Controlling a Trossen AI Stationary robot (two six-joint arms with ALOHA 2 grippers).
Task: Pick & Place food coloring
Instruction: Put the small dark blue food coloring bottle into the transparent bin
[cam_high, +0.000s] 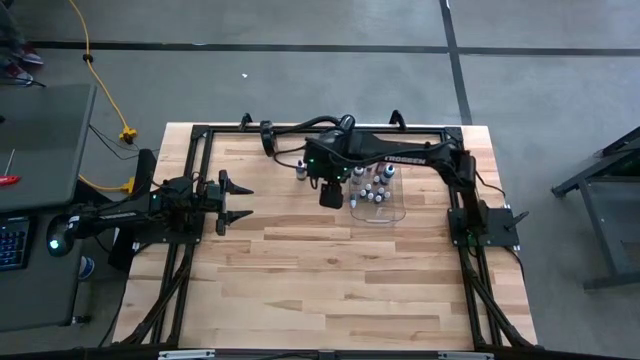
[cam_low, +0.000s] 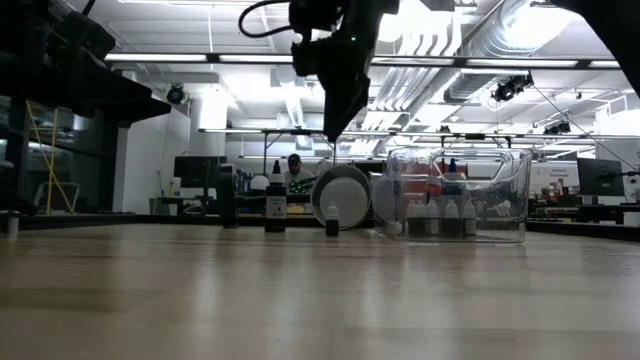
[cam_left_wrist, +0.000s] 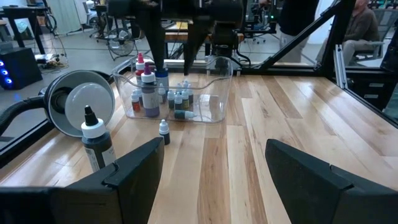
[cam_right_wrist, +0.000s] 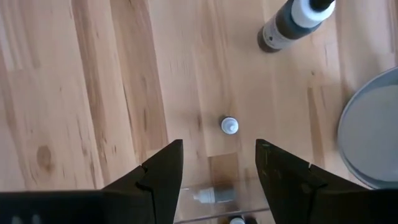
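Several tiny food coloring bottles stand or lie in the clear tray (cam_high: 378, 208), also seen in the left wrist view (cam_left_wrist: 214, 93). One tiny white-capped bottle (cam_right_wrist: 229, 126) stands upright on the table just outside the tray's left wall (cam_left_wrist: 163, 131). A taller dark bottle (cam_right_wrist: 292, 22) stands farther left (cam_low: 276, 205). My right gripper (cam_right_wrist: 219, 149) is open and points down, well above the tiny loose bottle (cam_low: 332, 220), touching nothing. My left gripper (cam_high: 236, 200) is open and empty at the table's left.
A round silver lamp head (cam_left_wrist: 78, 99) on a black gooseneck lies at the far side, behind the loose bottles. A black frame (cam_high: 200, 130) runs around the table's far and side edges. Bare wood spreads over the near half (cam_high: 340, 290).
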